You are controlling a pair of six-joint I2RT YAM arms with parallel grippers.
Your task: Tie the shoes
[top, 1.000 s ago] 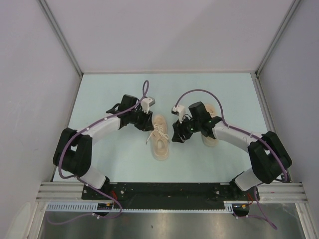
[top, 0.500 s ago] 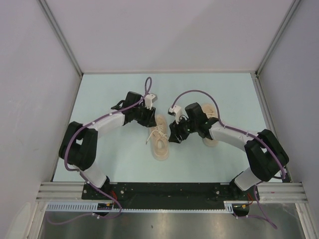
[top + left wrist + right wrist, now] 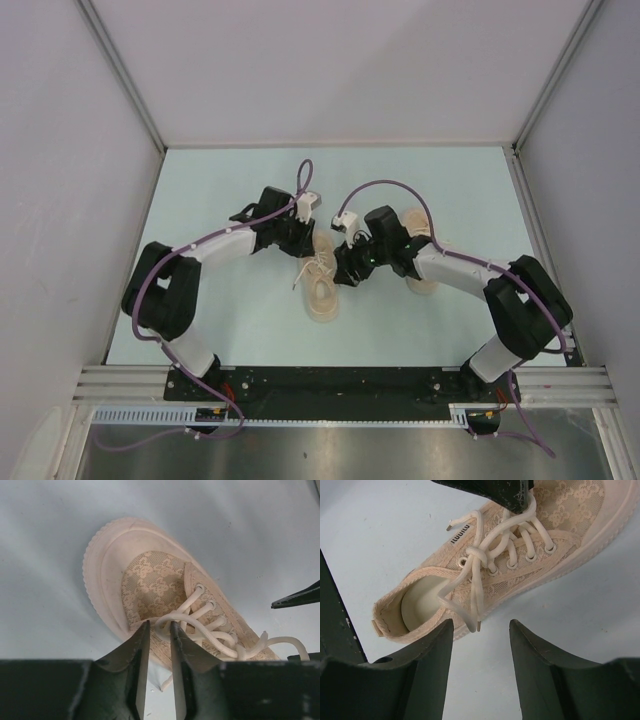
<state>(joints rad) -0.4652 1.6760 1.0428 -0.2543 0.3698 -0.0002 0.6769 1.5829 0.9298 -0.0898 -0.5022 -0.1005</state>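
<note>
Left gripper (image 3: 159,624): jaws a narrow slit apart at lower centre of its wrist view, a lace (image 3: 187,622) strand crossing the tips; pinched or not, cannot tell. Right gripper (image 3: 481,622): released, jaws wide, just beside the same shoe (image 3: 320,283), which lies at frame centre, toe toward the top edge. Both arms bend inward over it. Second shoe (image 3: 421,284) lies partly under the right arm. Pale blue-green table (image 3: 230,320); white walls (image 3: 340,70) on three sides.

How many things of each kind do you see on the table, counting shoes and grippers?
Beige shoes: 2
Grippers: 2, the left gripper and the right gripper
Total: 4
</note>
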